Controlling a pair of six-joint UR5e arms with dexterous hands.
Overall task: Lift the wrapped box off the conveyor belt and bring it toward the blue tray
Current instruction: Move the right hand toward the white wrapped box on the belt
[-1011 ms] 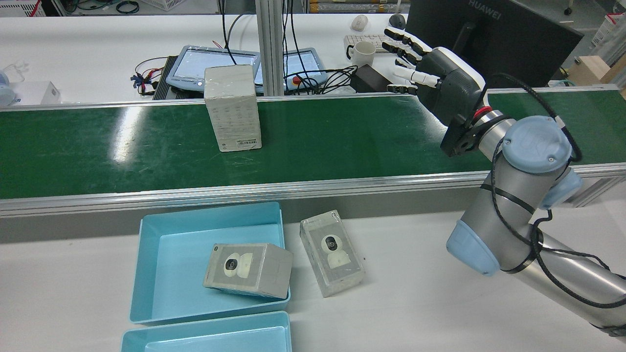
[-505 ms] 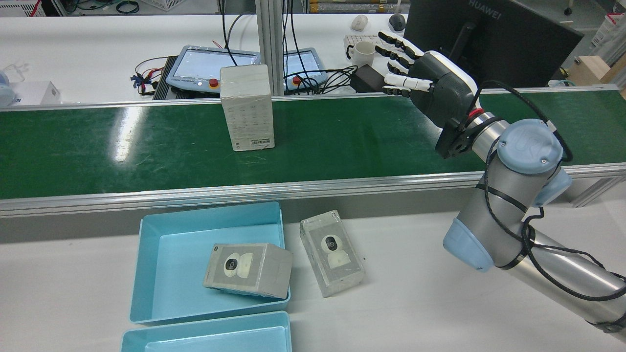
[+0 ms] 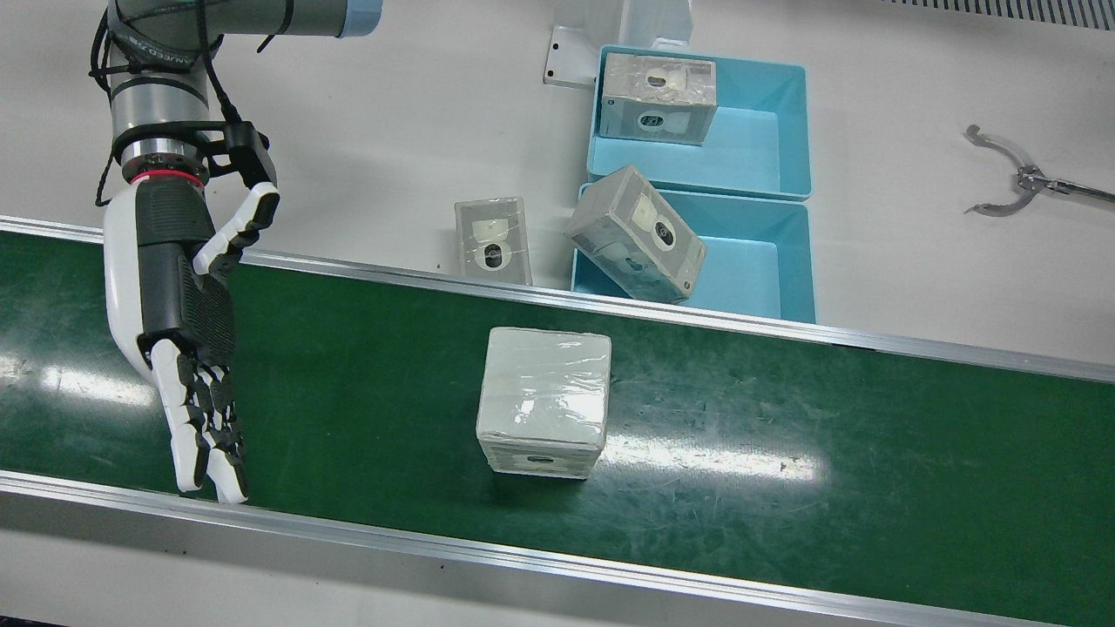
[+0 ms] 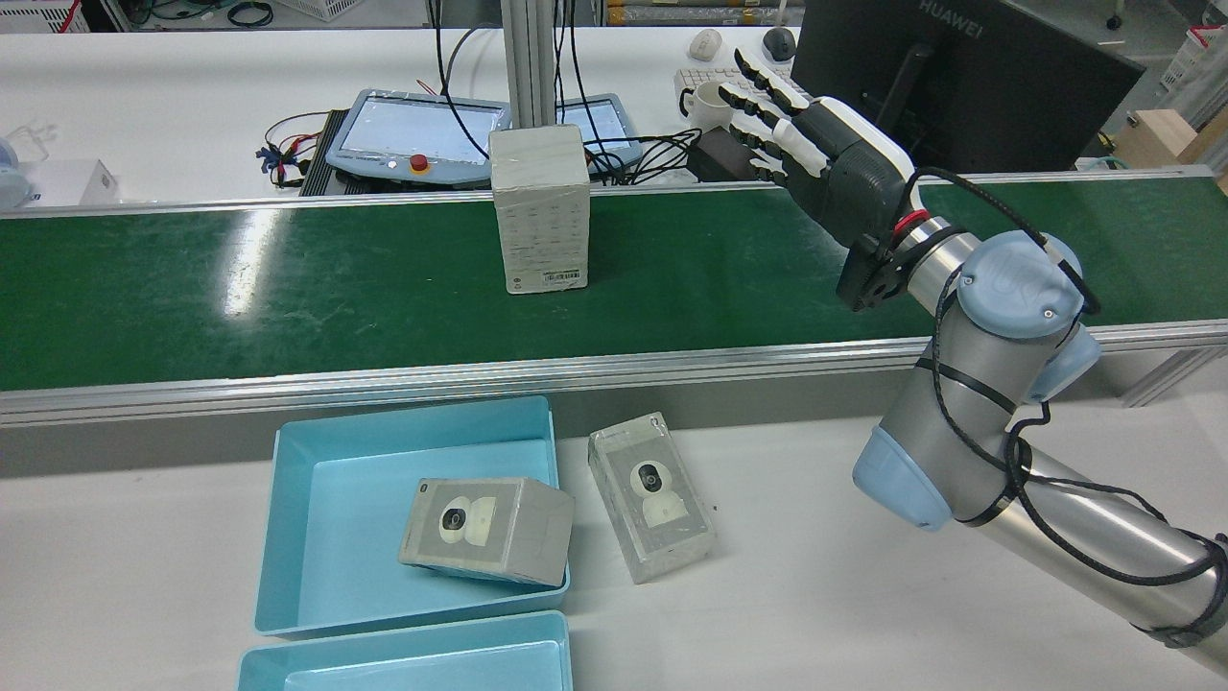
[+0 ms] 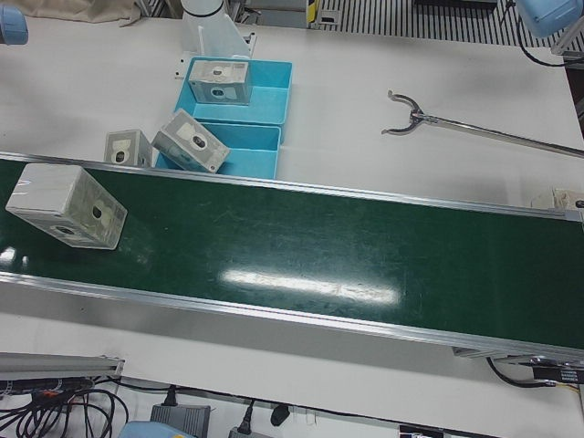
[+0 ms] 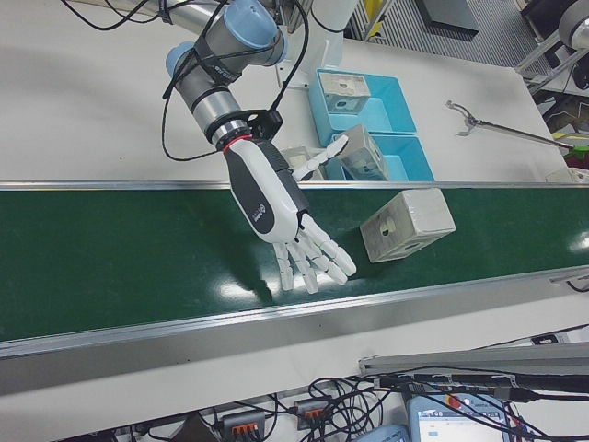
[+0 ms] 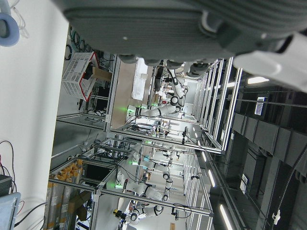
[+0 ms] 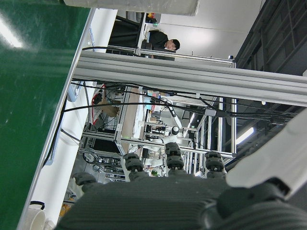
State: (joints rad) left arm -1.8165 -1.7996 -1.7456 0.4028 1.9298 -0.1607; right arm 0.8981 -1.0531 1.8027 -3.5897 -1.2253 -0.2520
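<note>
The wrapped box (image 4: 539,208) stands upright on the green belt (image 4: 288,278), toward its far edge in the rear view and clear of both rails. Nothing touches it. Standing on end, it offers its broad flat sides to a sideways grasp.

The right hand (image 4: 820,163) hovers above the belt to the right of the box in the rear view, well apart from it. Its fingers (image 3: 205,435) are spread and straight, holding nothing, and the palm faces along the belt toward the box. That pose reads as a waiting catch: the hand is set at about box height, so that box and palm can meet with the fingers ready to wrap around the sides.

The left hand (image 7: 192,33) appears only in its own camera, which looks out over the room. Its fingers are barely in frame, but they are released. It seems parked away from the work.

The blue tray (image 4: 326,480) lies on the white table on the near side of the belt, already holding one box (image 4: 487,530) tilted against its right wall. Another box (image 4: 652,496) lies on the table just right of the tray. A second tray (image 3: 766,148) sits beside the first.

The grasp is not yet made; the carry would go near and left, across the rail.
</note>
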